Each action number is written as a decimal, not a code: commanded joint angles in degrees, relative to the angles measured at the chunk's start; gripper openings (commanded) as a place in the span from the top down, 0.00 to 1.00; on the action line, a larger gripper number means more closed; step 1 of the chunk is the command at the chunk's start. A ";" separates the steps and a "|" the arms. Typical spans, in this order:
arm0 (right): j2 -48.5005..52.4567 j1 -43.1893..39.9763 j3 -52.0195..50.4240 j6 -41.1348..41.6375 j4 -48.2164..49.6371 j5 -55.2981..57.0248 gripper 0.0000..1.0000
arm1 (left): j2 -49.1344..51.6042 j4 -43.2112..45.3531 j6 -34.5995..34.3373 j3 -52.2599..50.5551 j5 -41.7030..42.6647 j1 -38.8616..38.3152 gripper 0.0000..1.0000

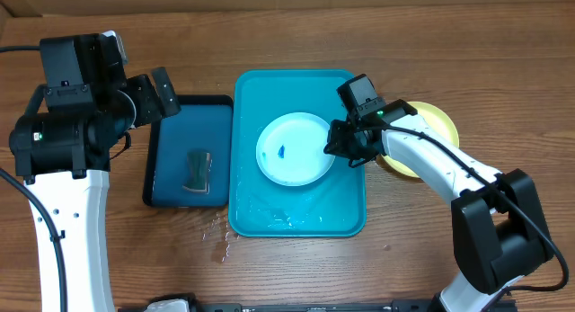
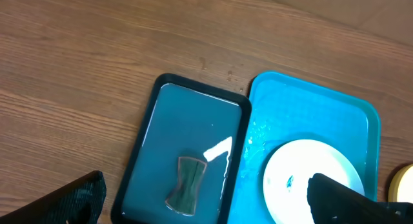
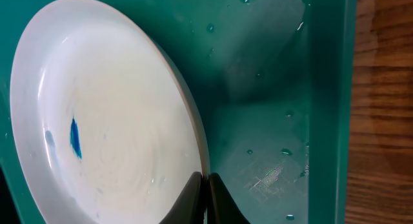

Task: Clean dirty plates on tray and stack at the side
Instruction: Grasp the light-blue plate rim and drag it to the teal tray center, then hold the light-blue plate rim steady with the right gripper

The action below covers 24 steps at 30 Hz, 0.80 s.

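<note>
The white plate point(image 1: 292, 150) lies in the middle of the turquoise tray point(image 1: 346, 213), and it is the only plate on the tray that I can see. A small blue smear point(image 3: 75, 137) sits left of its pale centre, so I judge it not yet clean.

My right gripper point(image 3: 205, 198) is clenched on the plate's right rim, its fingertips pinched together over the edge. Whether that edge is lifted off the tray floor I cannot tell.

Just right of the tray, on the wooden table point(image 1: 296, 276) and partly under the right arm, sit the yellow-green plates point(image 1: 440, 123). I read those as already done and stacked, though I cannot count them from here.

Left of the tray and touching it is the dark blue tray point(image 1: 171, 159), holding water and a grey-green sponge point(image 2: 182, 192). My left gripper point(image 1: 154, 92) hovers above its upper-left corner, jaws spread wide and empty.

What I judge is left: wipe off the smear, then stack this last plate on the pile.
</note>
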 commanded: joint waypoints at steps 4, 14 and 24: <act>-1.46 0.28 -0.52 1.57 0.39 -0.26 0.96 | 0.28 0.07 -0.74 0.44 -0.57 -0.04 0.00; -1.44 0.28 -5.09 1.55 4.96 -0.31 0.96 | 0.28 0.07 -0.74 0.44 -0.57 -0.04 0.00; -1.42 0.28 -6.34 1.53 5.84 -0.28 0.68 | 0.28 0.07 -0.74 0.44 -0.57 -0.04 0.00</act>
